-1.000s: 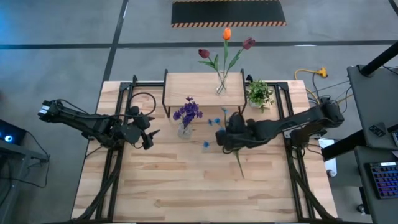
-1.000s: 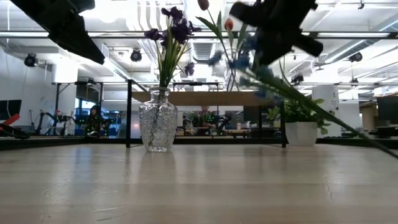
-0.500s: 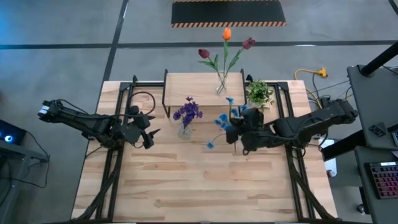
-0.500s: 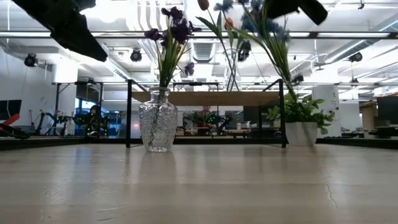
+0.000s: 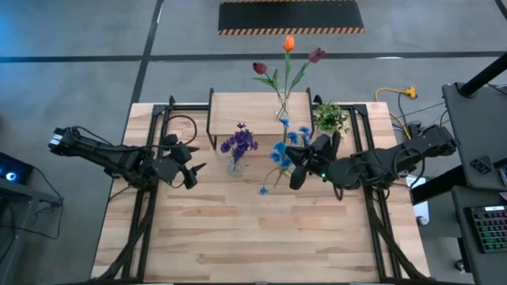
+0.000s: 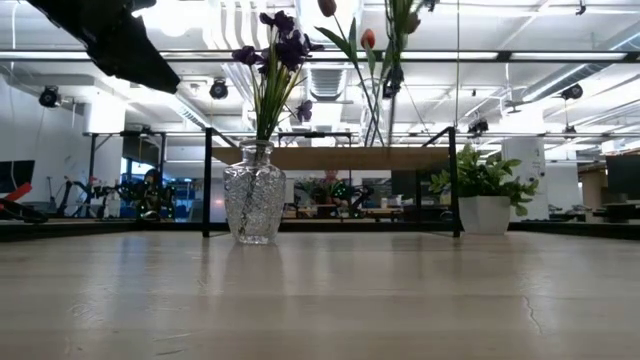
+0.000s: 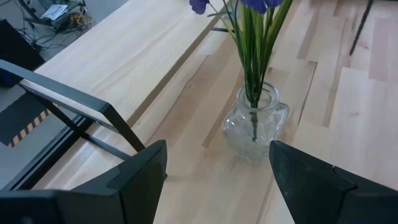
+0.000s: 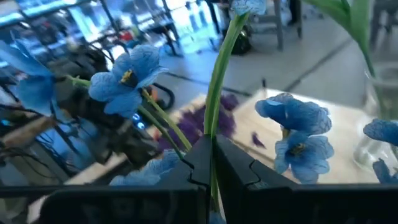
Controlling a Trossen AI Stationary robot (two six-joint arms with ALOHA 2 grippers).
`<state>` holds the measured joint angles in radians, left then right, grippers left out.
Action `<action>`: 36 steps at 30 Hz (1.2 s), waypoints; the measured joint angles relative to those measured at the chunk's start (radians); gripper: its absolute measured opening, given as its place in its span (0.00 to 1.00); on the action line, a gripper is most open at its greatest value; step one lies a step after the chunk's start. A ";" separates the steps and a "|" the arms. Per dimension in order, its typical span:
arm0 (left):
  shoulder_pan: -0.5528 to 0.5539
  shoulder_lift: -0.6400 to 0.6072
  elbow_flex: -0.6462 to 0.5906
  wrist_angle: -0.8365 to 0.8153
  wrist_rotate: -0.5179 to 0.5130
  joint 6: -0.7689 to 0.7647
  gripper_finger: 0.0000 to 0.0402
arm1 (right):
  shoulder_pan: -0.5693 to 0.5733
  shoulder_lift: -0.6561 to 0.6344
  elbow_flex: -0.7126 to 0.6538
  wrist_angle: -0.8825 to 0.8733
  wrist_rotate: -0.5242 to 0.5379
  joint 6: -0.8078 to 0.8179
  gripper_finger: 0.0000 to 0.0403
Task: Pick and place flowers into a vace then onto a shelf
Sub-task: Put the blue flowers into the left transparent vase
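Note:
The blue bunch (image 5: 280,152) is up in the air in my right gripper (image 5: 301,166), right of the glass vase (image 5: 235,166) that stands on the tabletop with the purple bunch (image 5: 239,142) in it. Blue blooms (image 8: 292,118) fill the right wrist view. On the shelf (image 5: 245,117), a second vase (image 5: 281,111) holds the red, orange and maroon tulips (image 5: 288,43). My left gripper (image 5: 188,171) hovers open left of the purple vase (image 7: 255,124), touching nothing. In the low view, the vase (image 6: 254,205) stands before the shelf (image 6: 340,158). My right gripper is shut on the blue bunch's green stem (image 8: 213,134), pinched between the two fingers just below the blooms. The fingers reach level from the table's right side. The bunch is lifted clear of the table, its blooms spreading past the fingertips toward the purple vase.
A small leafy potted plant (image 5: 330,119) stands by the shelf's right end, just beyond my right arm. Black frame rails (image 5: 154,134) run along both table sides. The near half of the plank top (image 5: 253,237) is bare wood.
My right gripper has risen and shifted slightly toward the table's far edge, turning the blue bunch. The stem that trailed low toward the near edge has swung up, and the bunch has climbed out of the top of the low view.

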<state>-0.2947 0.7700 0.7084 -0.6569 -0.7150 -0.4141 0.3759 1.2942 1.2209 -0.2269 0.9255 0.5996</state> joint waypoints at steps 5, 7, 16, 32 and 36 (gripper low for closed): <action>0.000 0.000 0.001 0.000 0.000 0.000 0.66 | 0.000 0.002 0.000 0.122 -0.028 -0.121 0.02; 0.000 0.000 0.001 0.001 0.000 0.000 0.66 | 0.000 0.002 0.000 0.164 -0.043 -0.158 0.02; 0.000 0.000 0.001 0.004 -0.002 0.000 0.66 | 0.000 0.007 0.000 0.341 -0.119 -0.306 0.02; 0.000 0.000 0.001 0.029 -0.020 0.000 0.66 | -0.001 0.220 0.111 0.665 -0.232 -0.655 0.02; 0.000 0.000 0.001 0.030 -0.020 0.000 0.66 | -0.002 0.293 0.197 0.661 -0.251 -0.753 0.02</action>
<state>-0.2947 0.7700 0.7097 -0.6266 -0.7345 -0.4145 0.3742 1.5868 1.4182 0.4342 0.6748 -0.1536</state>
